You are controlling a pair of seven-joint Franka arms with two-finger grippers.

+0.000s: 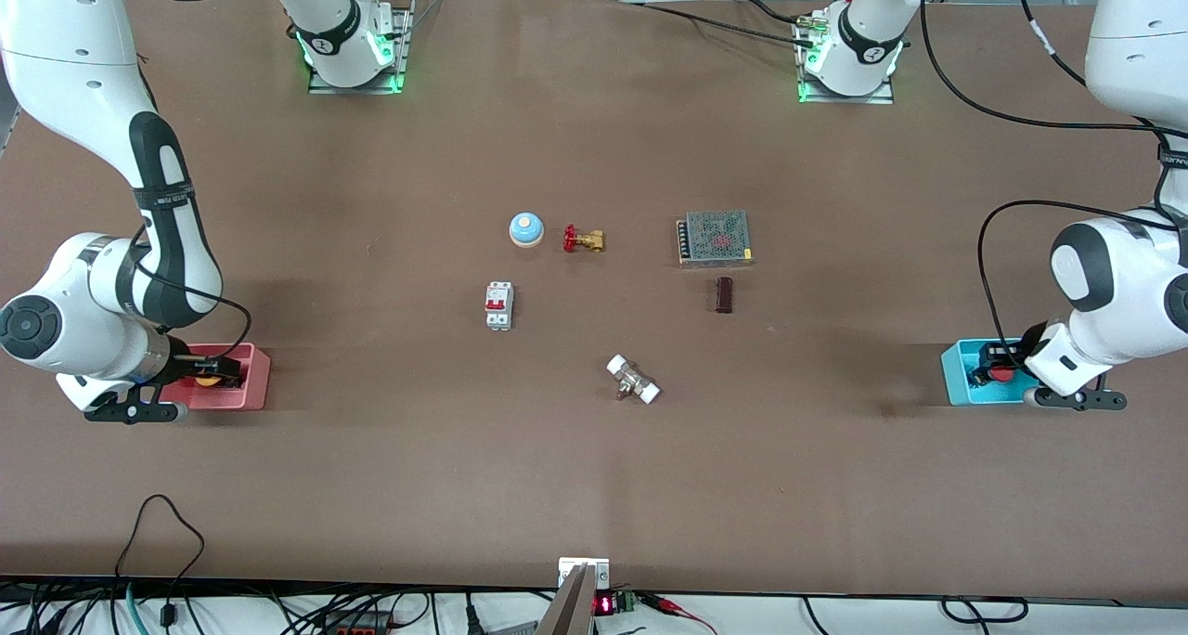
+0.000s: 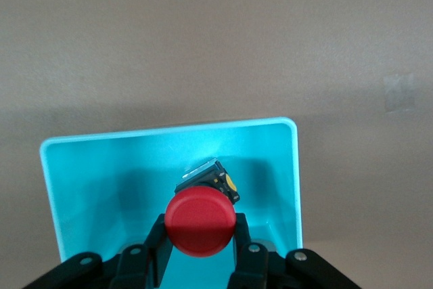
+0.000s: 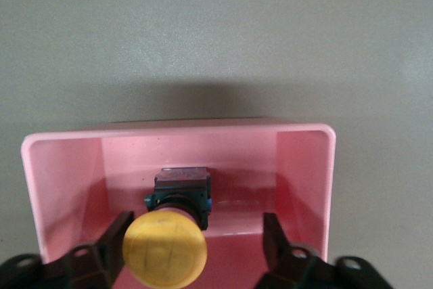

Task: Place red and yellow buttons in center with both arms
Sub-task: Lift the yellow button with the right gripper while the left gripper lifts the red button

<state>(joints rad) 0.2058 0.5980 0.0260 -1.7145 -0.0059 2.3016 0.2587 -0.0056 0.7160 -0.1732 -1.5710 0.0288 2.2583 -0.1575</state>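
Observation:
The red button (image 1: 1000, 372) lies in the cyan tray (image 1: 956, 375) at the left arm's end of the table. My left gripper (image 1: 998, 364) is down in that tray. In the left wrist view its fingers (image 2: 157, 235) press both sides of the red cap (image 2: 200, 221) inside the cyan tray (image 2: 81, 174). The yellow button (image 1: 208, 379) lies in the pink tray (image 1: 251, 389) at the right arm's end. My right gripper (image 1: 213, 368) is down in it and open. In the right wrist view the yellow button (image 3: 164, 252) rests by one finger (image 3: 118, 231), well apart from the other, inside the pink tray (image 3: 304, 167).
Around the table's middle stand a blue dome bell (image 1: 526, 229), a brass valve with a red handwheel (image 1: 583, 239), a white circuit breaker (image 1: 499, 305), a metal mesh power supply (image 1: 714, 238), a dark brown block (image 1: 724, 294) and a white-capped fitting (image 1: 633, 380).

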